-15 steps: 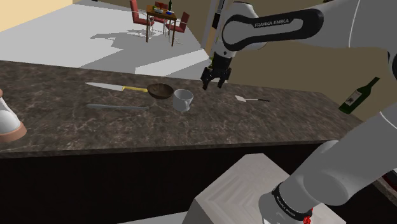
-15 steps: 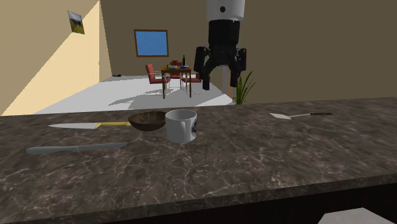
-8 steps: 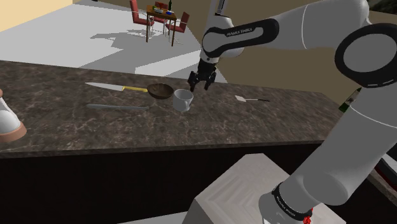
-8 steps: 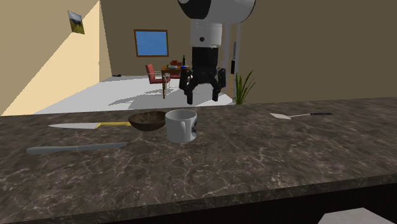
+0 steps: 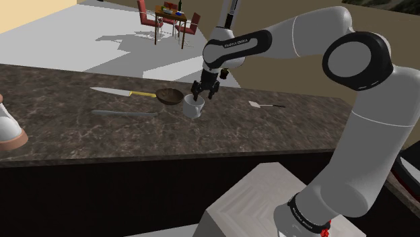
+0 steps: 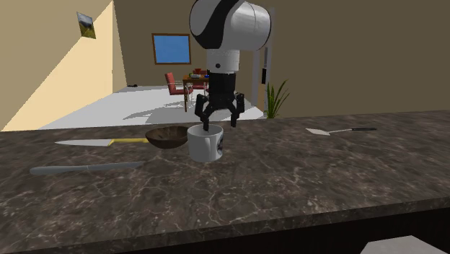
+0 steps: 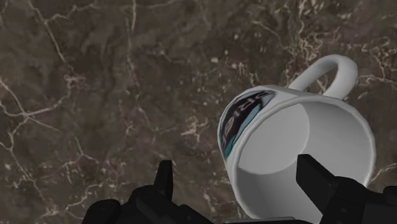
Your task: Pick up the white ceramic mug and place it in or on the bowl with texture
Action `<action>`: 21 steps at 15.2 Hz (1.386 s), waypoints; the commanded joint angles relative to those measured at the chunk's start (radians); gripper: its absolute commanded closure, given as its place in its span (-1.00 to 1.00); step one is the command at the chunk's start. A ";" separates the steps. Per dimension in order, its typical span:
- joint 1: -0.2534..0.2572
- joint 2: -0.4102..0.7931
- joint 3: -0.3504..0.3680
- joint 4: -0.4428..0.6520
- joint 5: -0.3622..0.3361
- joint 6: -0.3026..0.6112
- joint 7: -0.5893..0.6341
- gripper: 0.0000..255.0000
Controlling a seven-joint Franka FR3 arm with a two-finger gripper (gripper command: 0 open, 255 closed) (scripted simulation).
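A white mug (image 5: 193,106) with a dark printed mark stands upright on the dark marble counter (image 5: 81,134), beside a brown textured bowl (image 5: 169,96). My black gripper (image 5: 202,95) hangs open just above the mug's rim, touching nothing. In the second exterior view the gripper (image 6: 218,124) sits over the mug (image 6: 205,143), and the bowl (image 6: 166,136) lies just to the mug's left. The wrist view looks into the mug (image 7: 299,153): the gripper (image 7: 239,184) straddles the printed side wall, one finger over the inside. The handle points away from the fingers.
A yellow-handled knife (image 5: 114,91) lies to the left of the bowl and a grey knife (image 5: 124,114) lies nearer the counter's front. A spatula (image 5: 264,104) rests to the shoulder view's right of the mug. A white and brown object (image 5: 8,128) stands at the counter's left end. A green bottle (image 5: 378,101) stands far right.
The gripper has travelled toward the shoulder view's left and come down, from above the counter near the spatula to just over the mug. Its fingers stayed open. The mug has not moved.
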 commanded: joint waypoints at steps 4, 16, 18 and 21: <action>0.001 0.031 0.001 -0.020 0.002 0.052 -0.001 -1.00; 0.001 0.031 0.001 -0.020 0.002 0.051 -0.001 1.00; 0.001 0.031 0.001 -0.020 0.002 0.051 -0.001 1.00; 0.001 0.031 0.001 -0.020 0.002 0.052 -0.001 1.00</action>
